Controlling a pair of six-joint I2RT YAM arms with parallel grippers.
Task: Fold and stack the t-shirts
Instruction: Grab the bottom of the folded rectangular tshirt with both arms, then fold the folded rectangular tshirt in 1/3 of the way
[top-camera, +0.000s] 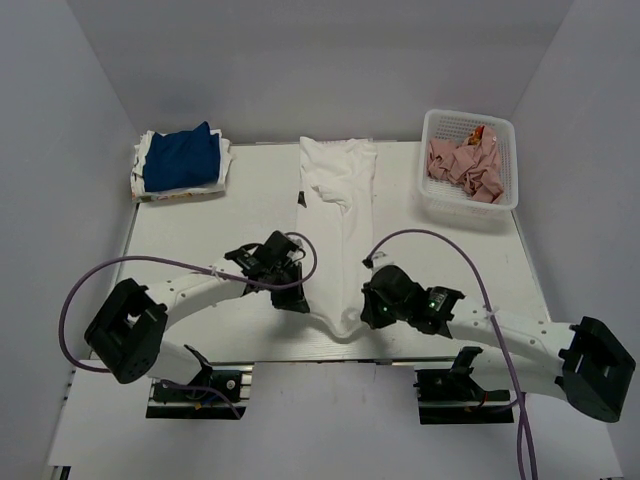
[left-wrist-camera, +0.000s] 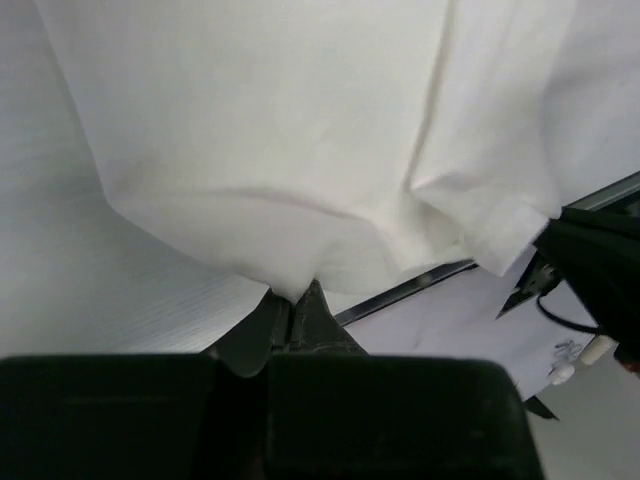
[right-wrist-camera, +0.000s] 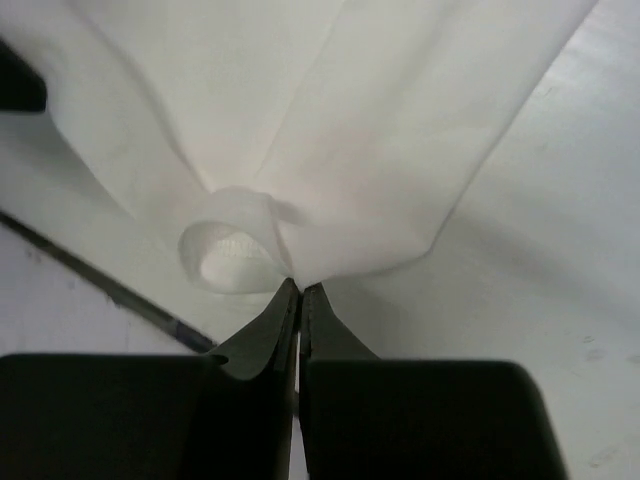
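Observation:
A long white t-shirt (top-camera: 339, 215) lies folded narrow down the middle of the table, from the far edge to the near edge. My left gripper (top-camera: 297, 300) is shut on its near left corner (left-wrist-camera: 290, 285). My right gripper (top-camera: 370, 312) is shut on its near right corner (right-wrist-camera: 300, 275), where the hem curls into a loop (right-wrist-camera: 232, 250). The near hem sags between the two grippers. A stack of folded shirts with a royal blue one on top (top-camera: 182, 160) sits at the far left.
A white mesh basket (top-camera: 468, 198) holding crumpled pink cloth (top-camera: 466, 165) stands at the far right. The table's near edge (top-camera: 300, 352) runs just on my side of both grippers. Purple cables loop over both arms.

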